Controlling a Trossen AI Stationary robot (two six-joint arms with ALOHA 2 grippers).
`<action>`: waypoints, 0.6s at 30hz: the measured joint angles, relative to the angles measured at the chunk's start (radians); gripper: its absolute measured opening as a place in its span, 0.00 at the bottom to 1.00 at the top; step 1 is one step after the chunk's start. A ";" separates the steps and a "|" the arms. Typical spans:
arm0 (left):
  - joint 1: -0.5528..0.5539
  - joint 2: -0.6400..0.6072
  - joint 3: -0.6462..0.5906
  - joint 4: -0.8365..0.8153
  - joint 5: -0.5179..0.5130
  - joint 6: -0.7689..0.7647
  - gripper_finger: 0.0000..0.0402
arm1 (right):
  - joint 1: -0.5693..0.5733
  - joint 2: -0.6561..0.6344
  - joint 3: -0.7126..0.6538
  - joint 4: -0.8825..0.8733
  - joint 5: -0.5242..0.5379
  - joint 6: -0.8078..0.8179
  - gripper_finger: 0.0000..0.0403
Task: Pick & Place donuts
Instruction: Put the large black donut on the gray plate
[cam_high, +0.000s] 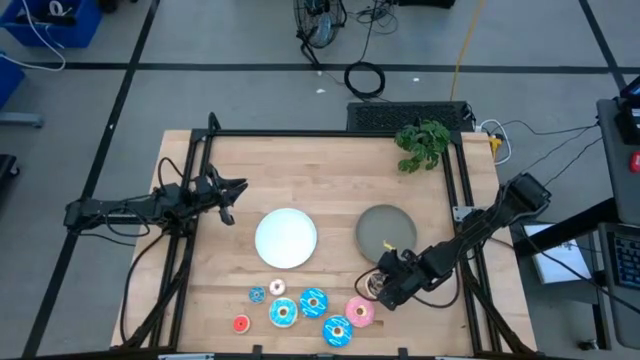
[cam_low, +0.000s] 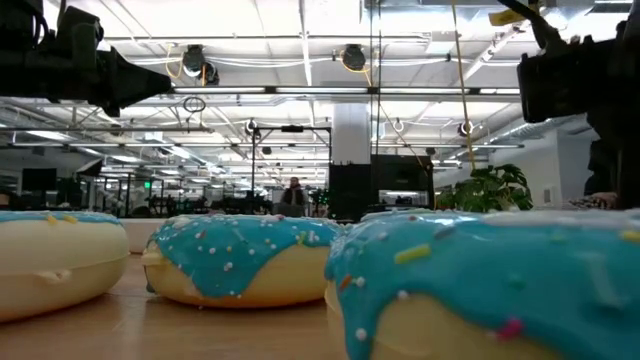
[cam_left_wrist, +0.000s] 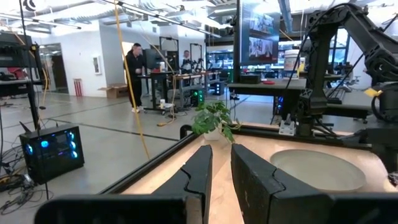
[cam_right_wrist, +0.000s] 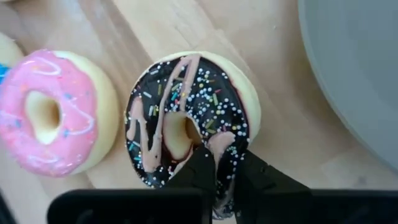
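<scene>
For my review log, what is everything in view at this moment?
white plate: one, white, table centre
grey plate: one, grey, right of the white plate
plant: one, green, far right corner
blue donuts: three, blue, near edge
tiny donuts: three, blue, white, red, left of the blue ones
pink donut: one, pink, beside the brown one
brown donut: one, brown with sprinkles, by the grey plate
people: two, dark clothes, room behind
left gripper: empty, left side
right gripper: pinching the brown donut's rim
</scene>
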 joint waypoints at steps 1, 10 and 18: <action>0.000 0.000 0.000 0.000 0.000 0.000 0.17 | 0.000 -0.009 0.000 0.000 0.000 -0.008 0.03; 0.000 0.000 0.000 0.000 0.000 0.000 0.17 | 0.000 -0.142 0.000 0.002 0.007 -0.055 0.02; 0.000 0.000 0.000 0.007 0.000 -0.009 0.17 | -0.047 -0.310 0.001 -0.133 0.086 -0.121 0.02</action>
